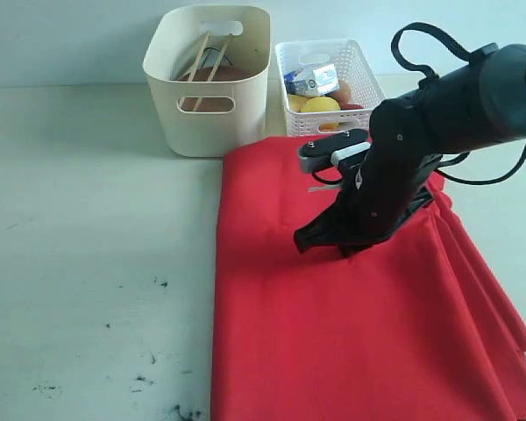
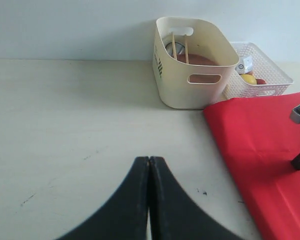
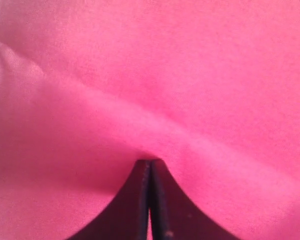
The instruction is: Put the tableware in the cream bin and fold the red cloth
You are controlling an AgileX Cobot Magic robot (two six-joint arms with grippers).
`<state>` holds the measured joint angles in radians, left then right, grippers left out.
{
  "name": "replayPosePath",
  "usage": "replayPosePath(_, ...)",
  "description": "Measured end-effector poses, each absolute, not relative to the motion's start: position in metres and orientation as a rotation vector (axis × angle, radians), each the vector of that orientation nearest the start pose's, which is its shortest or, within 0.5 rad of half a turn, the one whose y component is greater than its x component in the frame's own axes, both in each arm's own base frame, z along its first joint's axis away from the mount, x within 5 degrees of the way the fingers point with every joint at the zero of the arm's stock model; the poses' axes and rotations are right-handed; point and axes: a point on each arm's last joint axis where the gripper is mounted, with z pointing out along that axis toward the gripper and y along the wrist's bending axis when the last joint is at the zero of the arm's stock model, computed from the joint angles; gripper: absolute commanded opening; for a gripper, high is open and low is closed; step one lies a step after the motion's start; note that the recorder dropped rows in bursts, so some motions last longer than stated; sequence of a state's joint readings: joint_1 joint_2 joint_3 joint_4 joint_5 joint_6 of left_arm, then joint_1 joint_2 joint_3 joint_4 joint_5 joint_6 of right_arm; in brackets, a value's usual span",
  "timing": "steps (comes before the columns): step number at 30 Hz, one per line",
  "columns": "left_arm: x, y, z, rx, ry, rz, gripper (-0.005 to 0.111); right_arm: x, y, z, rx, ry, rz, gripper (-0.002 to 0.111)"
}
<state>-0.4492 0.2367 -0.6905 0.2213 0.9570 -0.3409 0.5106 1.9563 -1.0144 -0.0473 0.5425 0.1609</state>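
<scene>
Right arm on the cloth, tableware binned.
The right gripper (image 1: 307, 242), jaws shut, presses its tips into the large bright red fabric cloth (image 1: 333, 342), whose long axis runs away from the tall cream plastic bin (image 1: 212, 123). The left gripper (image 2: 149, 200), also shut, hangs over bare table beside it.

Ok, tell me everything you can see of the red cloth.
The red cloth is plain bright red fabric lying on the pale table, right of centre in the exterior view. It looks folded over: straight smooth left edge, several layered edges fanning out on the right. Its far edge reaches the foot of the cream bin and the white basket. The right gripper, jaws shut, touches its far half, a soft ridge gathered at the tip; whether fabric is pinched I cannot tell.
</scene>
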Motion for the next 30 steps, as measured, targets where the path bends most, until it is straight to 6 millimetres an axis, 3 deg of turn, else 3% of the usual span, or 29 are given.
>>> replayPosePath(9,0.025,0.006,0.339,0.117,1.973,-0.254,0.0,0.297,0.155,0.106,-0.539,2.946,-0.048,0.0)
replayPosePath(13,0.025,0.006,0.339,0.117,1.973,-0.254,0.0,0.301,0.142,0.106,-0.474,2.984,-0.07,0.0)
replayPosePath(18,0.025,0.006,0.339,0.117,1.973,-0.254,0.0,0.307,0.118,0.106,-0.37,3.04,-0.104,0.0)
replayPosePath(30,0.025,0.006,0.339,0.116,1.975,-0.253,0.0,0.313,0.032,0.108,-0.227,3.197,-0.402,0.0)
